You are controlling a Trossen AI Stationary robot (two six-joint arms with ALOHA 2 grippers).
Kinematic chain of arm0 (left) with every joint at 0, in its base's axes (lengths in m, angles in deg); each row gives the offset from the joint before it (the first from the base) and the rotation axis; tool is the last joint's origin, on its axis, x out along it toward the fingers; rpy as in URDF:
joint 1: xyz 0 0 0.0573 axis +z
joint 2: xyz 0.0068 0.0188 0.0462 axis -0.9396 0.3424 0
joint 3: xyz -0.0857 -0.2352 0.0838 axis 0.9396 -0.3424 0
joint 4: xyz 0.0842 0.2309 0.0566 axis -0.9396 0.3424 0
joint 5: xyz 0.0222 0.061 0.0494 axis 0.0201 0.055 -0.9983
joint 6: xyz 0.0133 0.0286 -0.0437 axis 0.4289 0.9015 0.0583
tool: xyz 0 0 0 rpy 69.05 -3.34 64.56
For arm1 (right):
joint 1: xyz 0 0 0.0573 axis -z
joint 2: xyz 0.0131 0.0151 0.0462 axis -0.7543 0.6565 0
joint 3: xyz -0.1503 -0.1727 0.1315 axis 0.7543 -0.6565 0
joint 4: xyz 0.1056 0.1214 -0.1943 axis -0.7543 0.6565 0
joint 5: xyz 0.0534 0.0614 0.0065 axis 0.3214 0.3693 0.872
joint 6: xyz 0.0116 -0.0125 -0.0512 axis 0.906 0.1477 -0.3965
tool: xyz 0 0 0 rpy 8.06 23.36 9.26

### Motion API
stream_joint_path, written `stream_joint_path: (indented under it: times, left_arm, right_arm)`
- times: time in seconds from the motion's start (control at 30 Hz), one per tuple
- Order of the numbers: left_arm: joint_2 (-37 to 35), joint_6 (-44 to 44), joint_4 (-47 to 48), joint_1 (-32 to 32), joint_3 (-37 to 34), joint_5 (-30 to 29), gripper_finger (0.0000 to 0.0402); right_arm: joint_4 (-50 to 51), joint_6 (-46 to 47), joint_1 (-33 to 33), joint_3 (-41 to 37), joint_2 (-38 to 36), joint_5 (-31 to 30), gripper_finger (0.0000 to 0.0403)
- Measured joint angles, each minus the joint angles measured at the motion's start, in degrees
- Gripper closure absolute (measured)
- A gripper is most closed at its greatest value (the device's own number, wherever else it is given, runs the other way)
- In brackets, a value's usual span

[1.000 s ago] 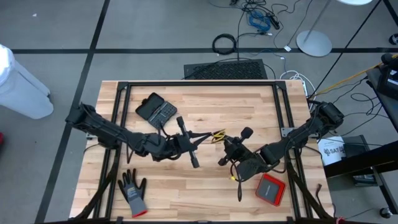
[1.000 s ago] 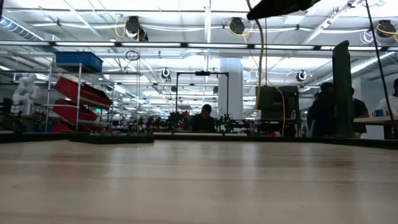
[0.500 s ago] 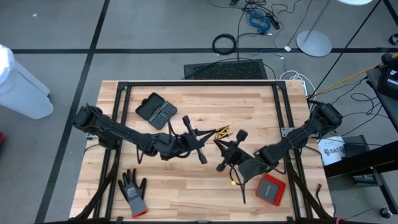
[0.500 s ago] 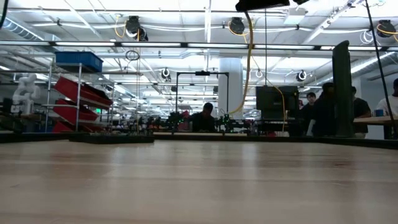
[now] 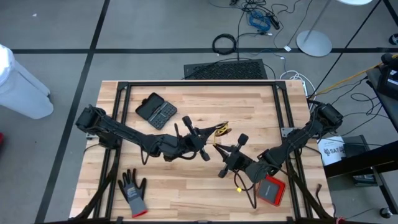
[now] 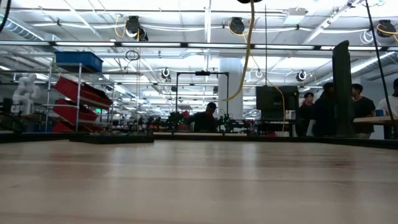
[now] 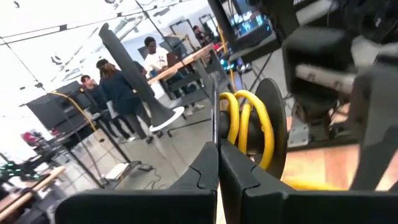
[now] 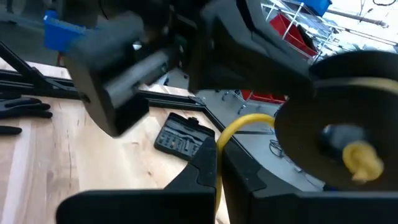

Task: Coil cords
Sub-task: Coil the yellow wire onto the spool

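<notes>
The yellow cord (image 5: 219, 129) hangs in small loops above the table's middle, between my two grippers. In the left wrist view the loops (image 7: 247, 123) lie against the cord's black round part (image 7: 274, 127). My left gripper (image 5: 210, 132) comes from the left, shut at the loops. My right gripper (image 5: 219, 148) comes from the right and near side, shut on a strand. The cord's loose tail (image 5: 236, 184) trails toward the near edge. In the low view the cord (image 6: 247, 53) hangs high above the tabletop. My left gripper meets the yellow loops at their left, far side, pointing level from the table's left. The shut fingertips (image 7: 208, 163) hide the exact place of the pinch. The loops stand lifted clear of the table. My right gripper pinches a single strand (image 8: 218, 144) between its two fingertips, pointing level from the right. The strand arches from the fingers toward the black round part (image 8: 348, 106), whose yellow end plug (image 8: 363, 158) sticks out; all of it hangs clear of the table.
A black case (image 5: 156, 110) lies at the far left of the wooden table (image 5: 186, 186), a grey glove (image 5: 132, 191) at the near left, a red box (image 5: 271, 190) at the near right. Black frame rails (image 5: 118, 106) run along the table's sides. People stand in the room beyond (image 6: 323, 109).
My left gripper has gone toward the table's right edge, sunk a little and rolled. My right gripper has shifted toward the near left and turned. The looped cord stays lifted between them; its hanging strand has swung left in the low view and its tail has slid nearer the front edge.
</notes>
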State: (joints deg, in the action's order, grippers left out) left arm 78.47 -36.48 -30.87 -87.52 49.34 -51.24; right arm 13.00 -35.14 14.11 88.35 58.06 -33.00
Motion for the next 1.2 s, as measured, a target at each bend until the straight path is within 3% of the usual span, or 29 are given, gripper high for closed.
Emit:
stream_joint_path:
  times: [0.4, 0.87, 1.2]
  left_arm:
    - [0.4, 5.9, 4.5, 0.1, 0.0, -1.4, 0.0401]
    - [0.4, 8.9, 6.6, -0.6, 0.0, -1.6, 0.0401]
    - [0.4, 12.2, 7.1, -2.5, 0.0, 3.2, 0.0401]
  right_arm:
    - [-4.6, -7.1, -3.0, 0.0, -0.2, -1.2, 0.0402]
    - [-5.2, -18.4, -10.4, 0.0, -3.0, -20.8, 0.0402]
    - [-3.8, -19.4, -9.2, 0.0, -3.0, -21.1, 0.0402]
